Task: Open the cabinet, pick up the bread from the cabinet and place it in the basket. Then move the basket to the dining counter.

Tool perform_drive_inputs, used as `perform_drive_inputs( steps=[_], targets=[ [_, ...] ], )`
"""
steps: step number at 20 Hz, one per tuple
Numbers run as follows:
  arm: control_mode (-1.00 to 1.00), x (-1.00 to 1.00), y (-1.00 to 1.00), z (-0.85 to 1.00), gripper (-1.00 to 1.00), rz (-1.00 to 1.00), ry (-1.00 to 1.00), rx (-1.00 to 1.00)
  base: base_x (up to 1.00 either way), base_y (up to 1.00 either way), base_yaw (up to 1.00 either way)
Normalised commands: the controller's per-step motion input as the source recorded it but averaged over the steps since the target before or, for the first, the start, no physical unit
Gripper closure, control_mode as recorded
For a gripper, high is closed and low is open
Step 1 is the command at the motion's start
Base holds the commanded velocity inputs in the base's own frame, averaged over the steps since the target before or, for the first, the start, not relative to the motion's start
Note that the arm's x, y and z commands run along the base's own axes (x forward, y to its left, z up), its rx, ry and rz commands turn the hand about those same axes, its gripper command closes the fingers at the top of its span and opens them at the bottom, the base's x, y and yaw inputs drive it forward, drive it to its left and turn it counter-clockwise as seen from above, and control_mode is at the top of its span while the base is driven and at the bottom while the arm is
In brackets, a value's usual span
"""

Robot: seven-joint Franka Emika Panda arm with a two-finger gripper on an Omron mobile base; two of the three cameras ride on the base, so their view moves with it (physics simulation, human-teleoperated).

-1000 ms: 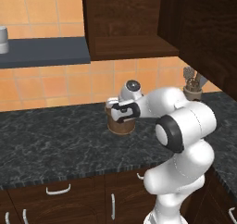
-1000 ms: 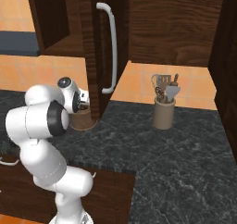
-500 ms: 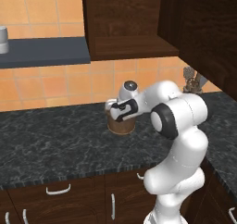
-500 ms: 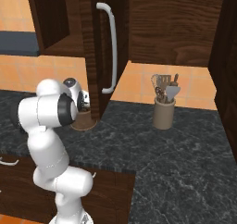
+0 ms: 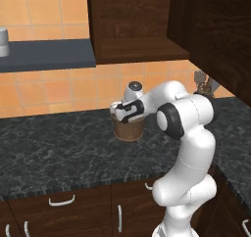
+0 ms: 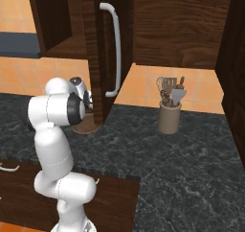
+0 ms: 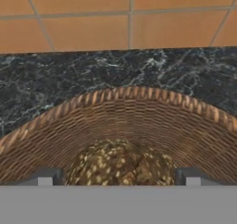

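1. The pincer (image 5: pixel 122 114) stands wide, its two tips spread to either side and gripping nothing; it sits at the mouth of the basket (image 5: pixel 129 128).
2. The bread (image 7: pixel 121 165), a seeded brown loaf, lies inside the basket just ahead of the pincer, between the tips, touching neither.
3. The basket rests on the black marbled worktop (image 5: pixel 59 153), directly below the pincer; orange wall tiles (image 7: pixel 129 19) lie beyond it.
4. The cabinet (image 6: pixel 103 49) door hangs open beside the pincer, its silver bar handle (image 6: pixel 115 49) upright; a utensil crock (image 6: pixel 169 116) stands well apart.
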Motion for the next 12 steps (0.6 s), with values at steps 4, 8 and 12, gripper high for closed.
perform_drive_inputs(
  steps=[4, 8, 12],
  targets=[
    [-1.00, 0.00, 0.00, -0.15, -1.00, 0.00, 0.00, 0.00, 0.00, 0.00, 0.00],
    [-1.00, 0.00, 0.00, -0.09, -1.00, 0.00, 0.00, 0.00, 0.00, 0.00, 0.00],
    [-1.00, 0.00, -0.03, -0.02, -1.00, 0.00, 0.00, 0.00, 0.00, 0.00, 0.00]
  ],
)
